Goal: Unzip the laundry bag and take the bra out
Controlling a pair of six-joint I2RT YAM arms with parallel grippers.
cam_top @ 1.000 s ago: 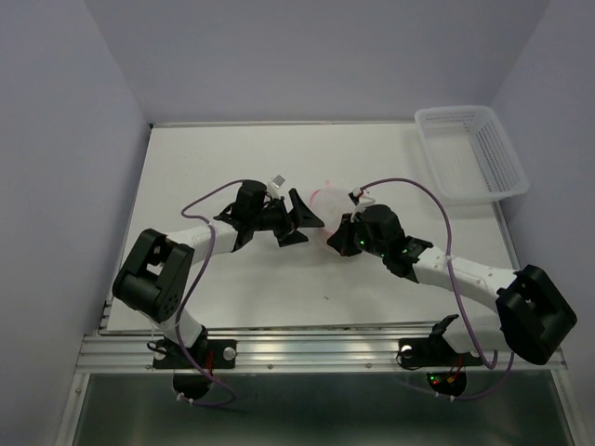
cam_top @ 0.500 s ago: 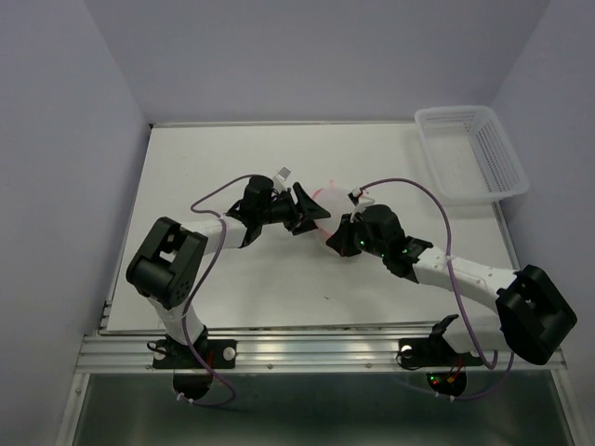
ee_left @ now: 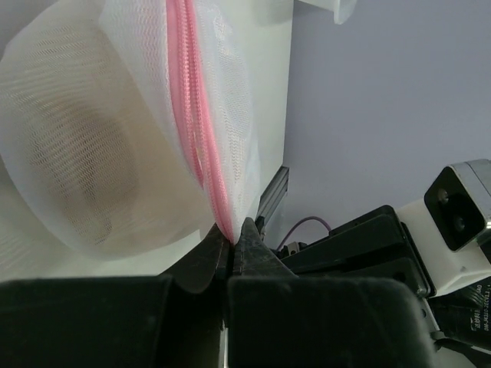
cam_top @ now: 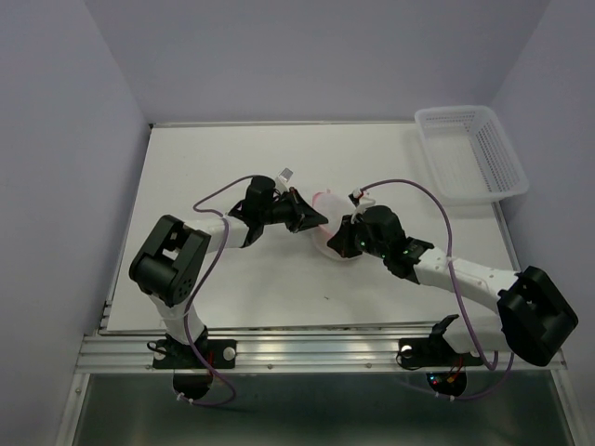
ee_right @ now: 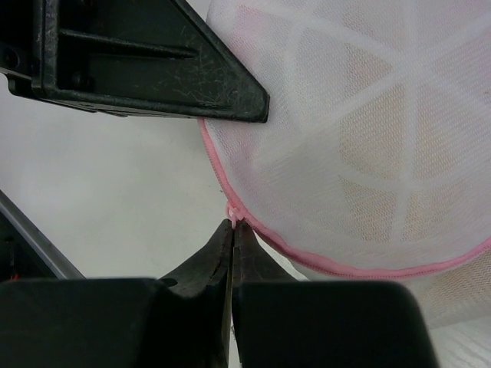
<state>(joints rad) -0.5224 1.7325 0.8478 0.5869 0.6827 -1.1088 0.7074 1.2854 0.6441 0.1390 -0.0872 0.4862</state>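
On the white table (cam_top: 214, 167), the round pink-rimmed white-mesh laundry bag (cam_top: 325, 200) lies mid-table, with the left gripper (cam_top: 319, 221) at its left and the right gripper (cam_top: 337, 238) at its near right. The white lattice plastic basket (cam_top: 469, 153) stands at the far right.

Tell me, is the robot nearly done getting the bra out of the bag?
Not nearly. Done: both grippers have hold. The left gripper and right gripper each pinch the laundry bag at its pink zipper. The zipper looks closed, and the bra shows tan through the mesh. Left: unzip, then pull it out.
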